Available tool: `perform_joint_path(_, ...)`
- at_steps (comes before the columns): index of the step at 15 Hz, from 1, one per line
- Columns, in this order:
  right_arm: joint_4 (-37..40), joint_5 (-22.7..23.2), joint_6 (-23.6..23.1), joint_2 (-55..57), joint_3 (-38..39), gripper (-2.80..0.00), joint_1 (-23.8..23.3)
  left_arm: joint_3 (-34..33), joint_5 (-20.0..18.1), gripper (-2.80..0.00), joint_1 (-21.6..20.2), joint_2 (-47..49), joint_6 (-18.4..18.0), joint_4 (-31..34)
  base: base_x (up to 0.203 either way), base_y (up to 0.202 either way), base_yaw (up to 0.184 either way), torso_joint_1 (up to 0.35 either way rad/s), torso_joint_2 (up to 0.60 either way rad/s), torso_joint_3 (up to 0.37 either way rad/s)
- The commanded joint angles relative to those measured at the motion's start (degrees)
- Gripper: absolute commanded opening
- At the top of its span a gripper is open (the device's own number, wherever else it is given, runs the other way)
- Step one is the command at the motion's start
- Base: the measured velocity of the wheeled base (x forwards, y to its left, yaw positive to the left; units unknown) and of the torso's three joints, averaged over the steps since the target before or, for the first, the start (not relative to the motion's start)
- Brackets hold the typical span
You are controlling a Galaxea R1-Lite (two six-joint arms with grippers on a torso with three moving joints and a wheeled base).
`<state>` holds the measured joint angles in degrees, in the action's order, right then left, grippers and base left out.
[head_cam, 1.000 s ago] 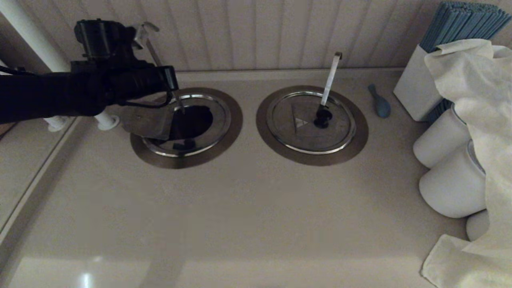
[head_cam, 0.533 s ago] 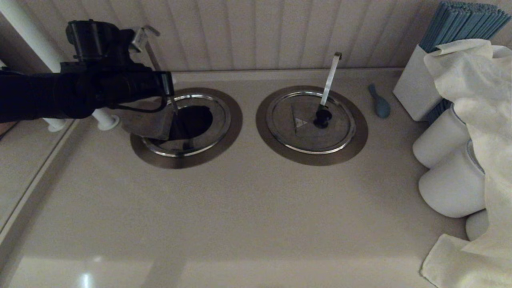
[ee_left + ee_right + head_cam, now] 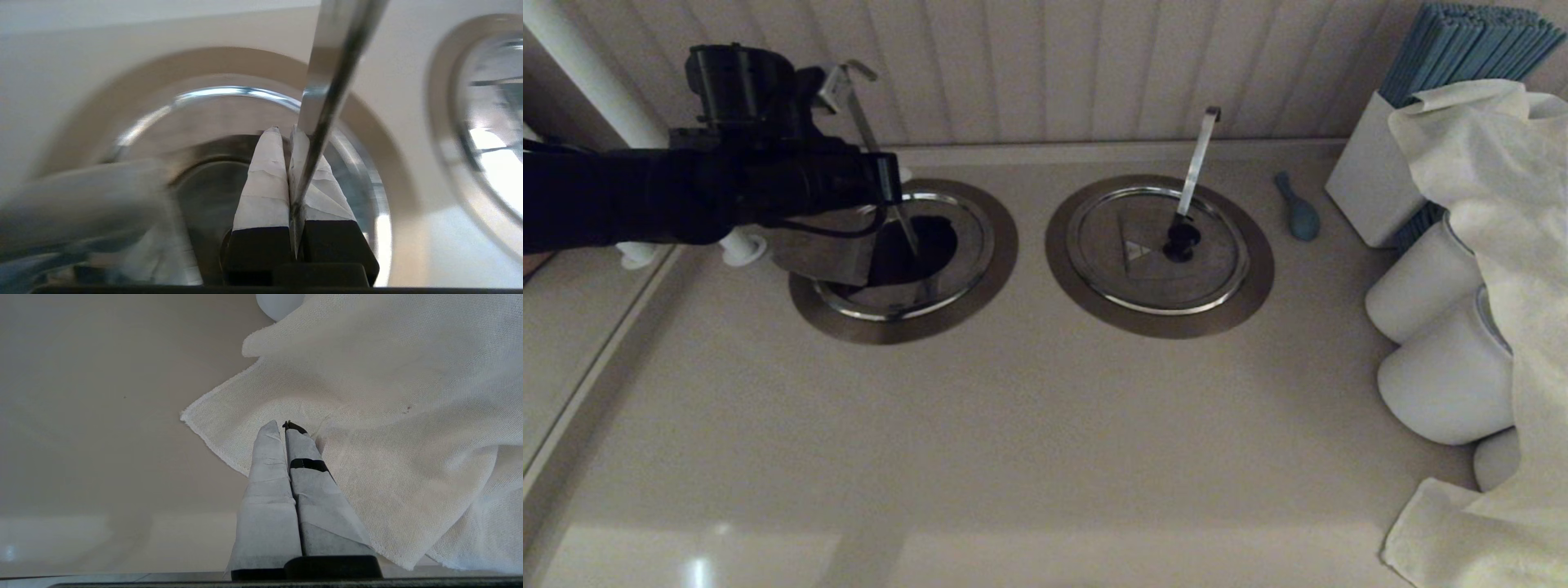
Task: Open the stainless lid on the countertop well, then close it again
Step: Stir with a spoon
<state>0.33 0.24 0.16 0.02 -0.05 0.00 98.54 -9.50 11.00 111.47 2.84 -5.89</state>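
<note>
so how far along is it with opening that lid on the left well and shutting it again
Done: the stainless lid has its folding section tipped up, baring the dark mouth of the countertop well. In hand: the left gripper is shut on the thin handle rising through the lid. Left: lowering the section flat and letting go. The right gripper sits shut over a white cloth, idle.

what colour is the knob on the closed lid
Black knob, clearest in the head view.

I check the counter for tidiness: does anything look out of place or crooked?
Only the stainless lid: its folding section is tilted up over the countertop well, the left gripper pinching its thin handle.
</note>
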Motion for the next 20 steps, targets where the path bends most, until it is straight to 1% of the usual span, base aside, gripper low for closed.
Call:
perform_joint_path(1, 0.02, 0.02, 0.02, -0.02, 0.04, -2.8, 0.0, 0.6, -0.07, -2.8, 1.12, 0.76, 1.02, -0.16, 0.0, 0.0, 0.0, 0.0, 0.0, 0.0)
perform_joint_path(3, 0.02, 0.02, 0.02, -0.02, -0.04, -2.8, 0.0, 1.09, 0.06, -2.8, 1.22, 0.91, 2.32, -0.44, 0.0, 0.0, 0.0, 0.0, 0.0, 0.0)
perform_joint_path(5, 0.02, 0.02, 0.02, -0.02, 0.05, -2.8, 0.0, 2.24, 0.54, -2.8, 1.22, 1.91, 2.67, -0.56, 0.0, 0.0, 0.0, 0.0, 0.0, 0.0)
perform_joint_path(6, 0.02, 0.02, 0.02, -0.02, -0.03, -2.8, 0.0, 2.82, 1.99, -2.8, 1.22, 2.71, 2.8, -0.68, 0.0, 0.0, 0.0, 0.0, 0.0, 0.0)
perform_joint_path(7, 0.02, 0.02, 0.02, -0.02, 0.0, -2.8, 0.01, 3.28, 4.39, -2.8, 1.22, 3.31, 2.79, -1.19, 0.0, 0.0, 0.0, 0.0, 0.0, 0.0)
perform_joint_path(8, 0.02, 0.02, 0.02, -0.02, -0.04, -2.8, 0.0, 3.48, 6.06, -2.8, 1.22, 4.08, 2.68, -3.0, 0.0, 0.0, 0.0, 0.0, 0.0, 0.0)
perform_joint_path(9, 0.02, 0.02, 0.02, -0.02, 0.05, -2.8, 0.0, 3.42, 6.68, -2.8, 1.13, 4.54, 2.44, -4.74, 0.0, 0.0, 0.0, 0.0, 0.0, 0.0)
perform_joint_path(10, 0.02, 0.02, 0.02, -0.02, -0.04, -2.8, 0.0, 3.11, 6.75, -2.8, 1.02, 4.67, 1.68, -5.94, 0.0, 0.0, 0.0, 0.0, 0.0, 0.0)
perform_joint_path(13, 0.02, 0.02, 0.02, -0.02, 0.05, -2.8, 0.08, 2.52, 7.25, -2.8, -0.61, 3.6, 0.04, -6.24, 0.0, 0.0, 0.0, 0.0, 0.0, 0.0)
perform_joint_path(14, 0.02, 0.02, 0.02, -0.02, -0.04, -2.8, 0.0, 1.34, 7.29, -2.8, -1.42, 2.57, -2.08, -6.31, 0.0, 0.0, 0.0, 0.0, 0.0, 0.0)
perform_joint_path(15, 0.02, 0.02, 0.02, -0.02, -0.02, -2.8, 0.0, 0.38, 7.22, -2.8, -2.07, 1.56, -3.29, -6.27, 0.0, 0.0, 0.0, 0.0, 0.0, 0.0)
perform_joint_path(18, 0.02, 0.02, 0.02, -0.02, -0.04, -2.8, 0.0, -0.54, 6.85, -2.8, -2.74, 0.23, -3.99, -5.09, 0.0, 0.0, 0.0, 0.0, 0.0, 0.0)
perform_joint_path(20, 0.02, 0.02, 0.02, -0.02, -0.04, -2.8, 0.0, -1.16, 6.5, -2.8, -2.74, -0.3, -5.29, -3.93, 0.0, 0.0, 0.0, 0.0, 0.0, 0.0)
